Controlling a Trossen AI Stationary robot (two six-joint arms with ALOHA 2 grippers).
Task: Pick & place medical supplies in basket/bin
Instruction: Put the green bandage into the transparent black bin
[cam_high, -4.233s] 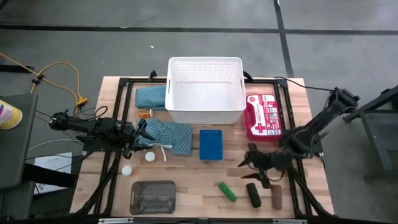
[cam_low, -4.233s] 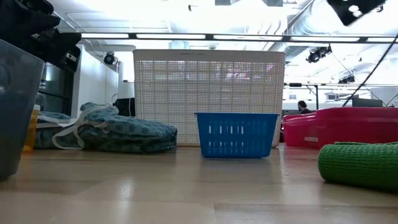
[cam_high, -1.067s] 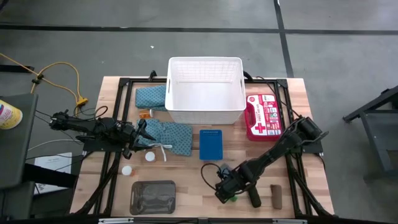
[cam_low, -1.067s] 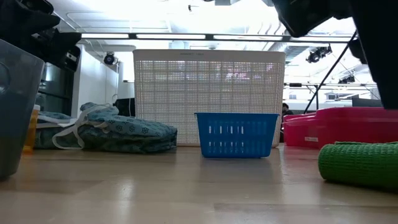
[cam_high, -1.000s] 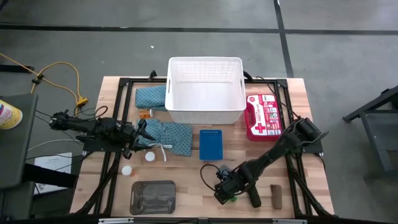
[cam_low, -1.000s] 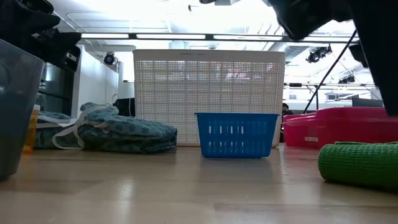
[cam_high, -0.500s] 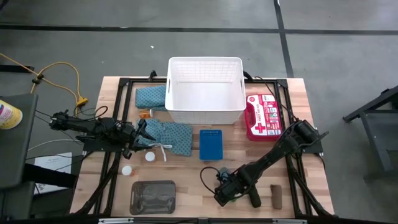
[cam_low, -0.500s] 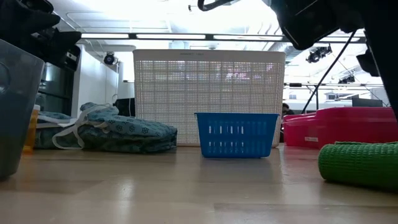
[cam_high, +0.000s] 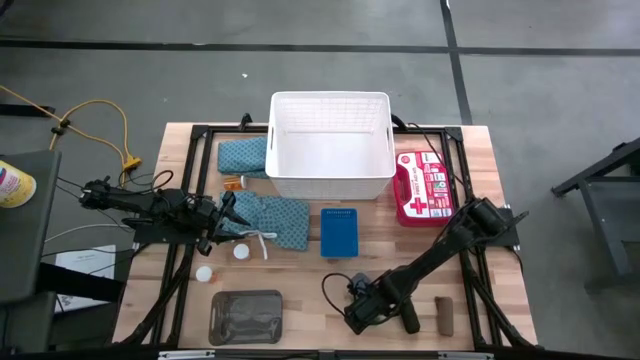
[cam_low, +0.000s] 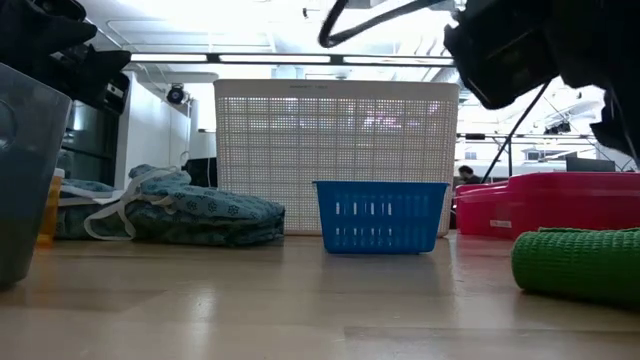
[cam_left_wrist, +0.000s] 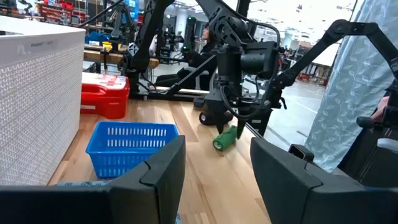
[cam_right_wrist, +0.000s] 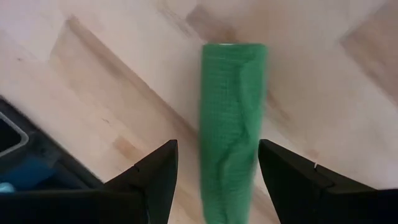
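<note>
Right wrist view: green roll (cam_right_wrist: 231, 121) lying flat on the tabletop (cam_right_wrist: 112, 74), straight between the wide-open jaws of the right gripper (cam_right_wrist: 217, 165), not yet pinched. Looks light, soft and springy, woven and grippy rather than slick; likely to roll sideways, so best taken across the middle of its length. On the high view, at about 5 o'clock on the tabletop, with the black roll (cam_high: 408, 319) and brown roll (cam_high: 444, 314) just beside. Compared with a second ago, right gripper lower and closer over the roll. Farther off at 12 o'clock, white basket (cam_high: 330, 145). Left gripper (cam_high: 226, 218) at 9 o'clock, jaws open, unchanged.
</note>
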